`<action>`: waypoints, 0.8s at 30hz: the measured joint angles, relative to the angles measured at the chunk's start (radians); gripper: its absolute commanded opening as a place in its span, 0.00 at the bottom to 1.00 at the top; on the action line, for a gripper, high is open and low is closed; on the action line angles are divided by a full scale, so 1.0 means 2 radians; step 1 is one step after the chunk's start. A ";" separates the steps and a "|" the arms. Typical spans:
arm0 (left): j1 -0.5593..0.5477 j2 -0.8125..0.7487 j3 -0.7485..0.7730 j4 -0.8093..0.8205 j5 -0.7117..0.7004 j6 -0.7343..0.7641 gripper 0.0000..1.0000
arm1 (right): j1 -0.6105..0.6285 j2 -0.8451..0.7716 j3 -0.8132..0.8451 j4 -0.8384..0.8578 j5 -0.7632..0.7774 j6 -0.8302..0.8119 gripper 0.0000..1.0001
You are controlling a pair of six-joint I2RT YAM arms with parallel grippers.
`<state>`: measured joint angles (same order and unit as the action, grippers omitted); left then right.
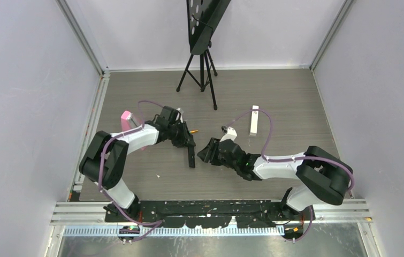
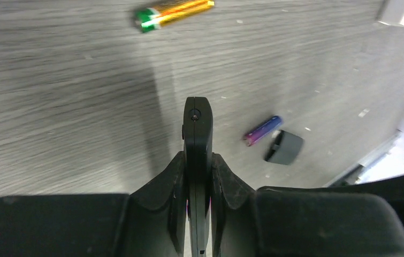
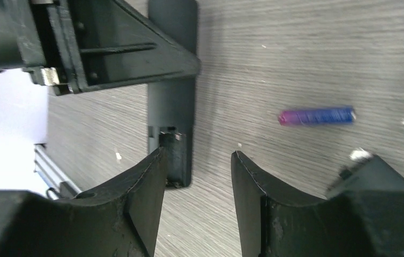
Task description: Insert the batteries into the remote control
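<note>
A: What kind of surface are the arms working on?

B: A table with a grey wood-grain top is filling the floor of the cell. Fine pale specks are lying scattered over it.

A: And the room around it?

B: 3 pale walls are closing it in, with aluminium posts running up the 2 far corners. A tripod is standing at the far edge, carrying a black panel with holes. A metal rail is running along the near edge, where both arm bases are sitting.

A: Where is the remote control lying?

B: It is not lying free. The left gripper is pinching the black remote control edge-on near the middle of the table, its fingers pressing on both sides. In the right wrist view an open battery bay is showing at the remote's end. I cannot tell what is sitting inside it.

A: The right gripper?

B: The right gripper is hovering at that end with its fingers spread, gripping nothing.

A: The batteries?

B: The orange-yellow battery is lying on the wood beyond the remote. The purple battery is lying off to the right, just beside a small black piece.

A: Anything else?

B: A pink object is lying by the left arm, and a white strip is lying farther right.
</note>
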<state>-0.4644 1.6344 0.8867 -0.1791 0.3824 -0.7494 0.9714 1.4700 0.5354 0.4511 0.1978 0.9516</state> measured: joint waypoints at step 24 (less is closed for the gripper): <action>0.014 -0.071 0.015 -0.056 -0.125 0.085 0.00 | -0.094 0.100 0.234 -0.325 -0.014 -0.412 0.57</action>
<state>-0.4374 1.4921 0.9173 -0.2913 0.1322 -0.5789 0.7826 1.6699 1.0031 -0.1982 0.1688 0.1268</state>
